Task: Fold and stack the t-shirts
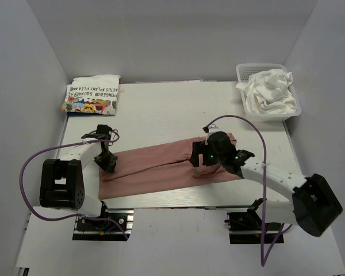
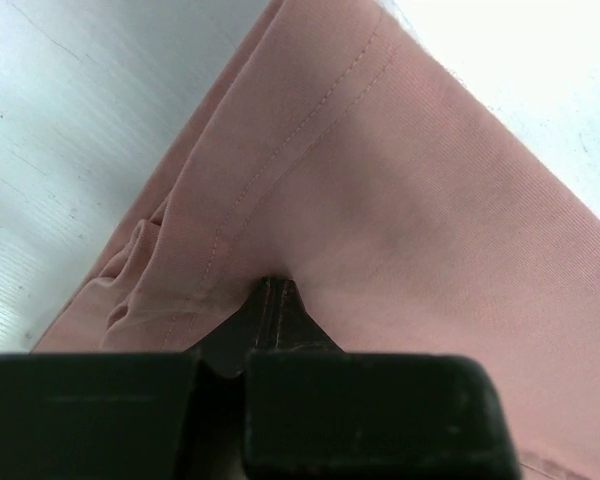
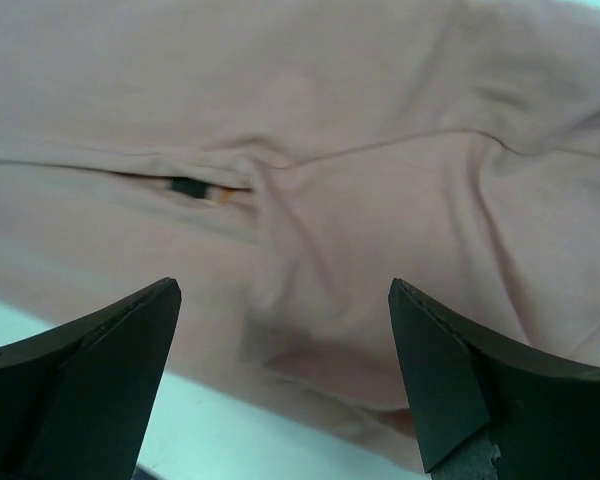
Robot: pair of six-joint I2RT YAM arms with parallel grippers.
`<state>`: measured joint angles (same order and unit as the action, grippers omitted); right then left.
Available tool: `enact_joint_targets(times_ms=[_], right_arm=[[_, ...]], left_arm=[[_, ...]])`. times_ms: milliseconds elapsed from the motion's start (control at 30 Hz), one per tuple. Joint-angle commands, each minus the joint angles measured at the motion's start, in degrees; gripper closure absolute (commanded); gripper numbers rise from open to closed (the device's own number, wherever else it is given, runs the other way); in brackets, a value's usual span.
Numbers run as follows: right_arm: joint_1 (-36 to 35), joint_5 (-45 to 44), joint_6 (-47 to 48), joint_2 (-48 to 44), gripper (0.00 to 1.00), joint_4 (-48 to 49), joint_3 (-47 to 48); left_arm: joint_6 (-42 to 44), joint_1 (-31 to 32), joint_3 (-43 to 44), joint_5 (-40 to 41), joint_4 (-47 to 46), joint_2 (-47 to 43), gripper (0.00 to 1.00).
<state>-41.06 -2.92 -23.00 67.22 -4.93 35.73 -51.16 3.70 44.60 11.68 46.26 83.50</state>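
You are midway through folding the pink t-shirt [image 1: 161,167]. It lies on the worktop [image 1: 161,109] between the two arms as a long narrow band, so the lengthwise fold looks done and the crosswise one not yet.

Your left pincer [image 1: 109,163] is clenched on a stitched edge at the band's left end; the wrist view shows cloth bunched between its tips. Your right pincer [image 1: 200,164] hangs over the right part of the band with its jaws spread wide and nothing between them.

The next move, as I judge it, calls for the right pincer to take a fresh hold at its end, so that the band can be doubled over without the layers sliding apart. The folded shirt would then go onto the stack.

Count:
- one pink shirt
- one printed t-shirt [image 1: 92,96], folded, at the far left corner
- one basket [image 1: 241,72] at the far right
- crumpled white t-shirts [image 1: 270,92] inside it; how many, you cannot tell
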Motion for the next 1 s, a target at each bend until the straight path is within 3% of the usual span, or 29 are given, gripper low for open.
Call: enact_joint_targets(times_ms=[0,133,333,500,600,633,733,967], right_arm=[[0.72,-5.26,-1.16,6.15,0.1,-4.55,2.33],[1.07,-5.35,-5.99,7.23,0.1,-8.77,-0.38],[0.89,-4.2,-13.29,-6.72,0.1,-16.07,-6.8],[0.98,-7.36,-14.7,-12.9,0.1,-12.4,-8.39],[1.24,-10.78,-14.52,-8.89,0.1,-11.59,-5.15],[1.24,-16.45,-16.18,-7.73,0.1,-13.16,-2.18],[2.47,-22.46,-18.82,-0.54,0.1,-16.86,2.31],[7.13,-21.71,-18.4,12.13,0.1,-15.73,7.6]], left_arm=[[-0.79,-0.36,0.23,1.5,1.2,-1.85,1.0],[-0.79,-0.36,0.23,2.03,1.2,-2.46,1.0],[-0.79,-0.36,-0.3,2.56,1.73,-3.52,1.0],[-2.02,0.16,3.64,3.7,4.45,-3.52,1.0],[-2.02,0.16,7.6,3.7,6.73,-4.13,1.0],[-1.5,0.77,9.17,3.0,7.26,-4.14,1.0],[1.31,2.09,9.19,0.98,4.2,-4.67,0.98],[1.85,4.46,7.53,0.36,4.01,3.85,1.0]])
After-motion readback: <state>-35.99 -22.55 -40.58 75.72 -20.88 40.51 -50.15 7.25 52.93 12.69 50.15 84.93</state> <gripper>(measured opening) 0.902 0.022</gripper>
